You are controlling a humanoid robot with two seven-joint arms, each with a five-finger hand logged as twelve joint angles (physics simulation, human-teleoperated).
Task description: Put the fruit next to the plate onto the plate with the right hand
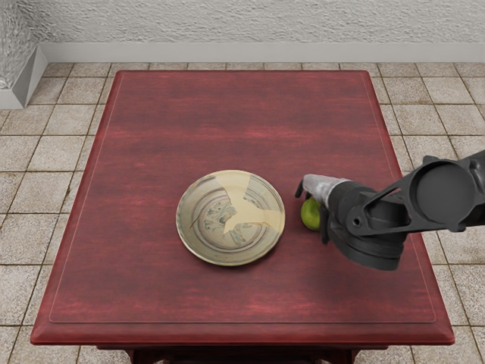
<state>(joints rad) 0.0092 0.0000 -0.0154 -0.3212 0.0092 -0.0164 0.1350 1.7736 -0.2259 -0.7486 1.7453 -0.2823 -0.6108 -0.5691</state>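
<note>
Head view: the plate [230,217] sits near the middle of the worktop [151,129], and every place here is given from it. The fruit [309,214], small, round and green, lies on the worktop just right of the plate. It is close to the rim but apart from it, so it is not yet on the plate. The right robot hand [324,193] is at the fruit, covering its upper and right sides, with its arm coming in from the picture's right edge. It hides too much of the fruit for me to tell whether it has closed on it or only stands around it. The left arm is out of view.

The step in hand looks like the grasp. The next move probably calls for a sure hold and a lift high enough to clear the plate's rim. A short carry leftward over the plate's middle would follow, then a soft release, since a round fruit may roll.

The path from fruit to plate is short, with nothing between them. Bare worktop lies left of, beyond and nearer than the plate. The worktop's right and near edges are well away from it.
</note>
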